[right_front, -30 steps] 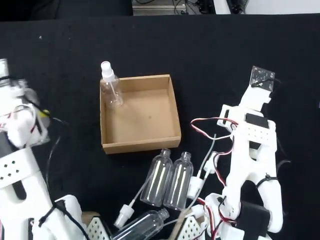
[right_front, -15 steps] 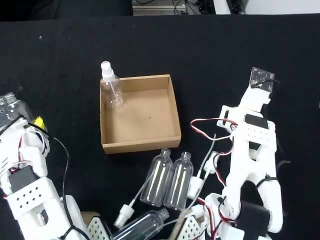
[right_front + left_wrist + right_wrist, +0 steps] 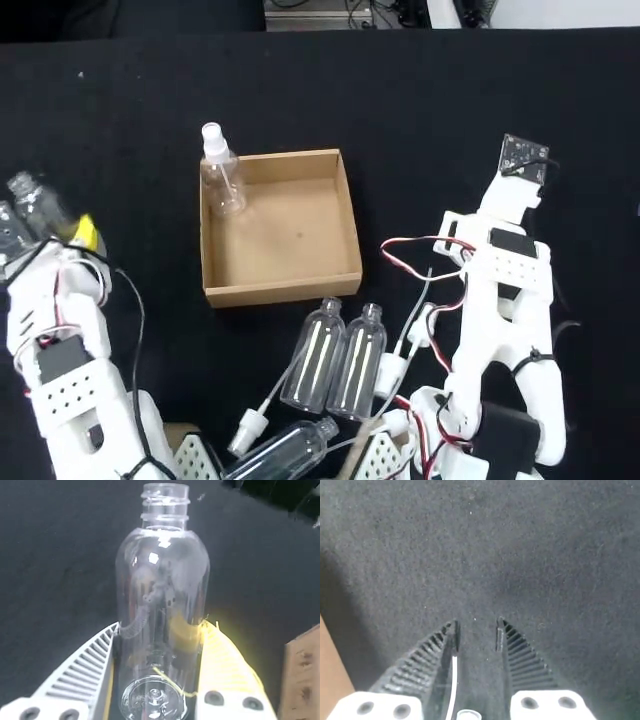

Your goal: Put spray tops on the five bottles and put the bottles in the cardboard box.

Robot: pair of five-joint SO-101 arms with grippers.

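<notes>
My left gripper (image 3: 161,627) is shut on a clear bottle (image 3: 162,595) with an open neck and no spray top, seen at the table's far left (image 3: 30,205). One bottle with a white spray top (image 3: 222,175) stands in the far left corner of the cardboard box (image 3: 345,225). Two bare bottles (image 3: 338,358) lie side by side in front of the box, and a third (image 3: 285,450) lies nearer. Loose spray tops (image 3: 248,430) (image 3: 390,375) (image 3: 420,325) lie around them. My right gripper (image 3: 476,627) points down at the mat with a thin white spray-top tube (image 3: 453,682) between its fingers.
A black mat (image 3: 420,110) covers the table, bare behind and to the right of the box. The right arm (image 3: 505,270) stands folded beside the box, with red and white cables (image 3: 415,250) looping toward the lying bottles. The box edge (image 3: 326,680) lies close to the right gripper.
The left arm has turned, and its bottle now points away at the far left. The right arm, box and loose bottles have not moved.
</notes>
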